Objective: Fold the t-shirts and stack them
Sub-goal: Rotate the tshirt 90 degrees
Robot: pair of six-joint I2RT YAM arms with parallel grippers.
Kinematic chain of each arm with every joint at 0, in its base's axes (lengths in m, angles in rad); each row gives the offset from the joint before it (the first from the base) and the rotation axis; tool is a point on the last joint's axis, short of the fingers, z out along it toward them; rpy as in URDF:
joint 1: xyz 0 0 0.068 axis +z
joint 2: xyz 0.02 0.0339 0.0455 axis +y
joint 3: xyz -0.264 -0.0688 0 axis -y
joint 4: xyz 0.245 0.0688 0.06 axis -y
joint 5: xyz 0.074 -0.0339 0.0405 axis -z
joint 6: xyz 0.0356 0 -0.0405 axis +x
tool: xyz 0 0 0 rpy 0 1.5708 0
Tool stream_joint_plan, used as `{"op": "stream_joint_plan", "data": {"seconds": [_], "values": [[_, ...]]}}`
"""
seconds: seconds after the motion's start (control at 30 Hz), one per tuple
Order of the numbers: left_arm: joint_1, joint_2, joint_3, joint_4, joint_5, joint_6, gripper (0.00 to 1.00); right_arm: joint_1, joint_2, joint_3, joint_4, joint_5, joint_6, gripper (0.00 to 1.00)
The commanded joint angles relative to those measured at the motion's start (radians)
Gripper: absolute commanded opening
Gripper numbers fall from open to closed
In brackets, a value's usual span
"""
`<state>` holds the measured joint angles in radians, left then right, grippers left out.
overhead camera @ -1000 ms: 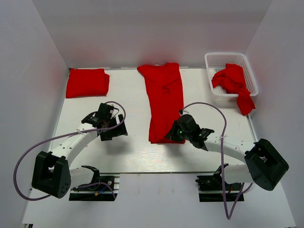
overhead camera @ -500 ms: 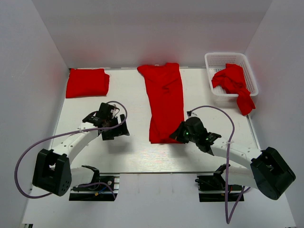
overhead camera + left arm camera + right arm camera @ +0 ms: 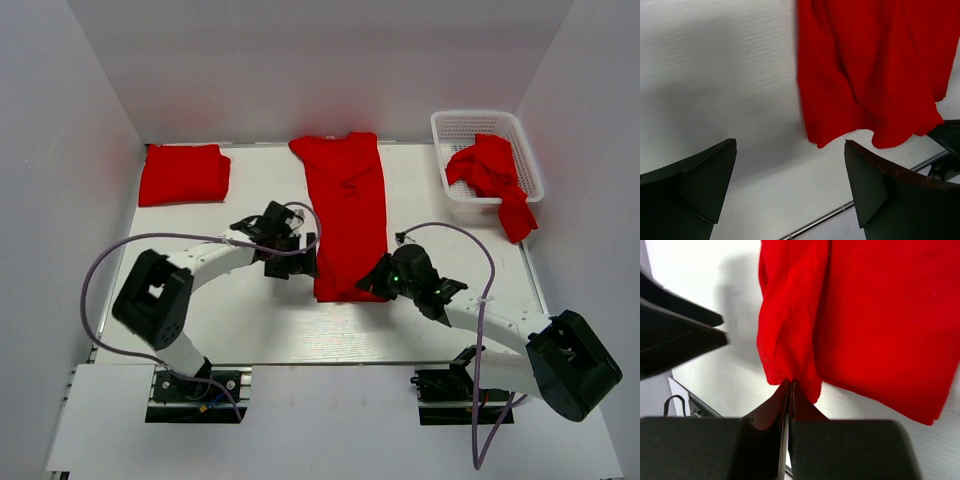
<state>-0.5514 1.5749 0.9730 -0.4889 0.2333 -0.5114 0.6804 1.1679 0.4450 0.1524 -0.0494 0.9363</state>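
Top external view: a red t-shirt (image 3: 348,215), folded into a long strip, lies mid-frame on the tabletop (image 3: 250,320), its long axis running top to bottom. The right hand (image 3: 368,287) is at the strip's lower right corner, fingers pressed together, pinching the hem. The left hand (image 3: 302,263) is spread just beside the lower left corner, the nearer one to it. In its wrist view the hem lies just ahead.

No readable txt, brand, no. or sign in any view. Spread bright red fabric t-shirt (image 3: 345,215) at centre of white tabletop (image 3: 250,190), folded red t-shirt (image 3: 184,174) at 10 o'clock, crumpled red t-shirt (image 3: 490,170) at 2 o'clock: plain cloth only.
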Motion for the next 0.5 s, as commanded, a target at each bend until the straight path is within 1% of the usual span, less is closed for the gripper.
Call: {"op": "stream_joint_plan", "data": {"seconds": [0.0,0.03,0.07,0.13,0.27,0.3,0.33,0.37,0.4,0.43,0.47], "values": [[-0.067,0.074,0.076,-0.01,-0.057,0.011,0.98,-0.008,-0.013,-0.017,0.007,0.003,0.028,0.0],[-0.091,0.085,0.076,-0.019,-0.067,0.02,0.98,-0.013,-0.014,-0.017,0.003,0.003,0.027,0.0],[-0.103,0.095,0.085,-0.019,-0.077,0.02,0.94,-0.012,-0.017,-0.019,0.003,0.003,0.029,0.0],[-0.137,0.126,0.085,-0.01,-0.086,0.02,0.91,-0.022,-0.022,-0.02,-0.005,0.0,0.029,0.0],[-0.172,0.178,0.124,-0.022,-0.146,-0.007,0.79,-0.033,-0.022,-0.028,-0.008,-0.009,0.03,0.0],[-0.173,0.198,0.124,-0.022,-0.146,-0.007,0.74,-0.033,-0.022,-0.028,-0.008,-0.015,0.032,0.0],[-0.173,0.198,0.134,-0.022,-0.146,-0.007,0.72,-0.035,-0.022,-0.029,-0.01,-0.02,0.032,0.0],[-0.185,0.212,0.135,-0.022,-0.146,-0.019,0.68,-0.038,-0.022,-0.035,-0.007,-0.021,0.032,0.0],[-0.194,0.223,0.144,-0.022,-0.146,-0.019,0.6,-0.036,-0.024,-0.037,-0.008,-0.023,0.035,0.0],[-0.194,0.223,0.144,-0.013,-0.146,-0.029,0.55,-0.041,-0.028,-0.04,-0.008,-0.027,0.032,0.0],[-0.194,0.232,0.144,-0.013,-0.146,-0.029,0.48,-0.042,-0.031,-0.04,-0.014,-0.027,0.032,0.0]]}}
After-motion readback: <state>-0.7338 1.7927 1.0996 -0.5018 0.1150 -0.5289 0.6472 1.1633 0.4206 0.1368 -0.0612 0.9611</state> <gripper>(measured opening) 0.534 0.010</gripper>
